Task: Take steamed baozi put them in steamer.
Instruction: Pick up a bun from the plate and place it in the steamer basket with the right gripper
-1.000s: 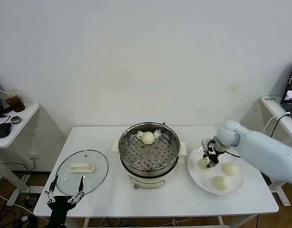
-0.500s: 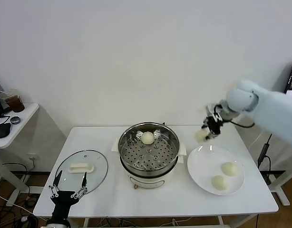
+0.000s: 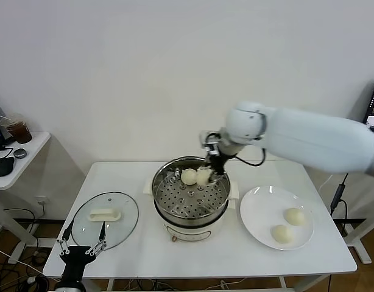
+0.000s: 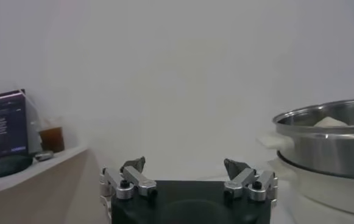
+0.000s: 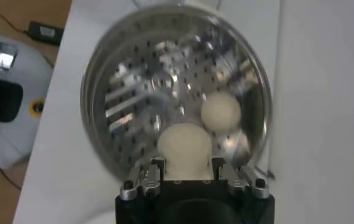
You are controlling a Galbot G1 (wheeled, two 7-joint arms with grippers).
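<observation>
Right gripper (image 3: 210, 172) has swung from beside the plate (image 3: 260, 220) to over the steamer (image 3: 190, 196), jaws clamped on a steamed baozi (image 3: 203, 176) held above the perforated tray's back edge, just beside the bun (image 3: 188, 176) already lying there. Right wrist view shows the held baozi (image 5: 184, 148) between the jaws, the other (image 5: 220, 112) close past it. Two buns (image 3: 293, 216) (image 3: 281, 233) remain on the plate, same spots. Left gripper (image 3: 82, 250) hangs low at the surface's front-left corner near the glass lid (image 3: 105, 220), jaws apart, barely shifted.
</observation>
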